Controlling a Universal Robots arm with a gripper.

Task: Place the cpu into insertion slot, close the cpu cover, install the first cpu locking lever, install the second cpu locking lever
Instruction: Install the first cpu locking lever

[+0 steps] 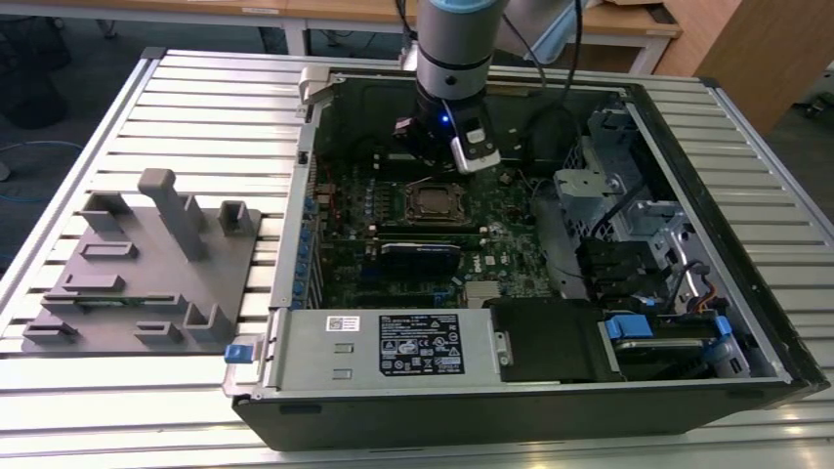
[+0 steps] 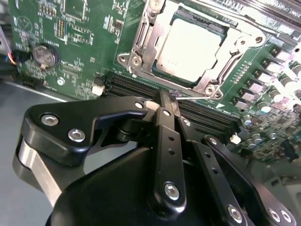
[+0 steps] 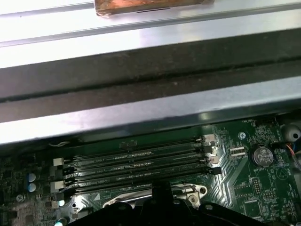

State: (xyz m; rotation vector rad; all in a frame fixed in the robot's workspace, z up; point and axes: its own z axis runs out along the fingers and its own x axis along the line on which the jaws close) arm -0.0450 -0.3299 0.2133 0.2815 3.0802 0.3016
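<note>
While the cpu (image 2: 188, 46) lies flat, top up, in the insertion slot (image 2: 130, 59), the gripper (image 2: 166, 97) hangs, jaws together.

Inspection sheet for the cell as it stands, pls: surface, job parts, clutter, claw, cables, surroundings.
Surface: slatted metal table carrying the open computer case.
Job's things: cpu seated in the insertion slot; cpu cover down around it.
Clutter: grey fixture block on the table, to the exterior view's left of the case.
Grippers: claw shut, holding nothing, tips near the memory slots beside the insertion slot.
Cables: black cables inside the case.
Surroundings: wooden desks beyond the table.
</note>
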